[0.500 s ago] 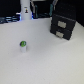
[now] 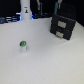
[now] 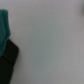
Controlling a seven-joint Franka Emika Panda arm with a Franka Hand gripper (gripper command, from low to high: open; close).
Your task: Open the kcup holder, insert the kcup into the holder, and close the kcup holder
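The kcup (image 2: 22, 46), a small pod with a green top and pale body, stands upright on the white table (image 2: 45, 62) toward the exterior view's left. The kcup holder (image 2: 62, 27), a black box with two light rectangular handles on its front, sits at the back right with its drawer shut. A dark blurred shape (image 2: 55, 7) hangs just behind and above the holder. It may be my arm, and no fingers can be made out. The wrist view is blurred, showing pale table, a teal patch (image 3: 4, 27) and a black mass (image 3: 7, 62) at one edge.
A tall white post with dark marks (image 2: 26, 10) stands at the back left. Dark clutter lines the table's far edge.
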